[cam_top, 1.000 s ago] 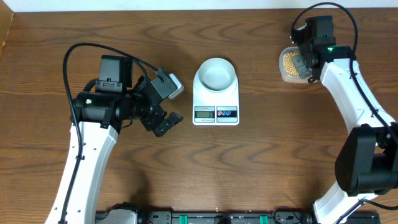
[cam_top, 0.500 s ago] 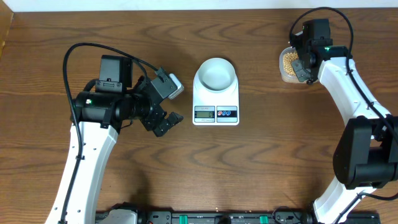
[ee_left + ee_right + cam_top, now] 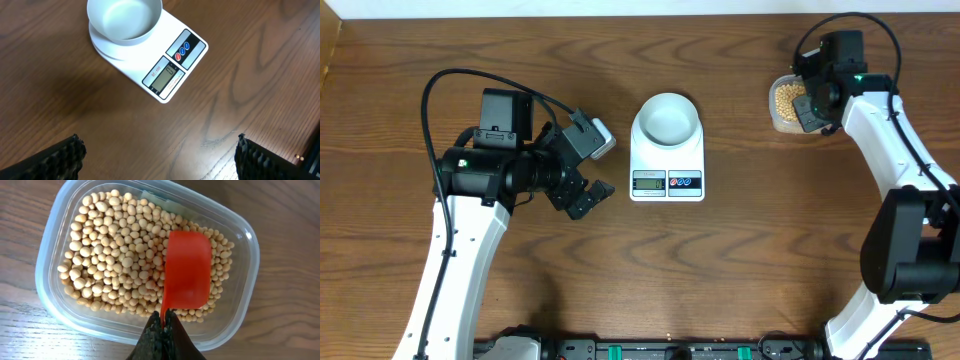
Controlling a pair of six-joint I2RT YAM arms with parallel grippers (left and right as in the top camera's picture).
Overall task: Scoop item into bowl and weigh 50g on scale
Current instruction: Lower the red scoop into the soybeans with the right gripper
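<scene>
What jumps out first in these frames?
The red scoop, pinched by the shut right gripper, lies on tan beans in the clear tub on the table's right side. Mid-table, the empty pale bowl sits on the white scale, with the open left gripper hanging to its left.

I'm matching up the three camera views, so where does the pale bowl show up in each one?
Overhead: the bowl sits top centre, on the scale, above its display.
Left wrist: the bowl is at the top edge, left of centre, cut off by the frame.
Right wrist: not in it; only the tub of beans and the red scoop show.
Shared landmark: the scale under it, in overhead and left wrist.
</scene>
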